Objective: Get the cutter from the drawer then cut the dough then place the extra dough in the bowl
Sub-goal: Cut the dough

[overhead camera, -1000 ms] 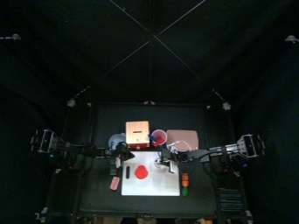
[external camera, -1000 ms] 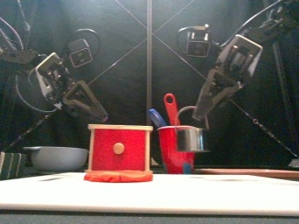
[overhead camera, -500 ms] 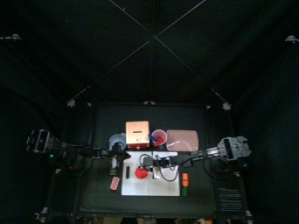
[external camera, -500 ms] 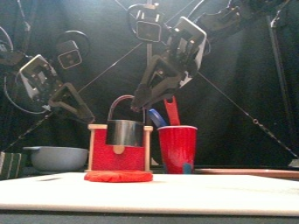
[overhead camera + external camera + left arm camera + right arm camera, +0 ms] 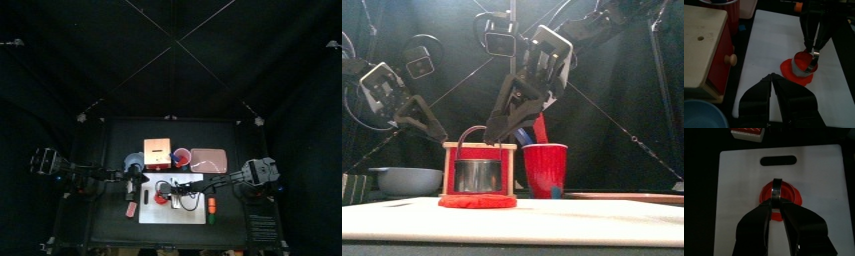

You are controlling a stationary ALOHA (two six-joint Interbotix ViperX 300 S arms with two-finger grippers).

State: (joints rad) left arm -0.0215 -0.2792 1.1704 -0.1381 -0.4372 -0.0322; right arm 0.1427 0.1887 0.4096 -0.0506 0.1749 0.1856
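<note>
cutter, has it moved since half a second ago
Yes. The cutter has moved down in front of the wooden box, onto the red dough.

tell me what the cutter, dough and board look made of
Cutter: metal, likely steel; shiny grey wall with reflections.
Dough: soft, clay-like stuff; matte red, a flattened disc with a rounded edge.
Board: probably plastic; smooth, even white, with a moulded grip hole.

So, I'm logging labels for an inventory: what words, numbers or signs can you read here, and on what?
None: no word, number or sign can be read in any view.
The box, red cup, cutter, dough, board and bowl show no print.
</note>
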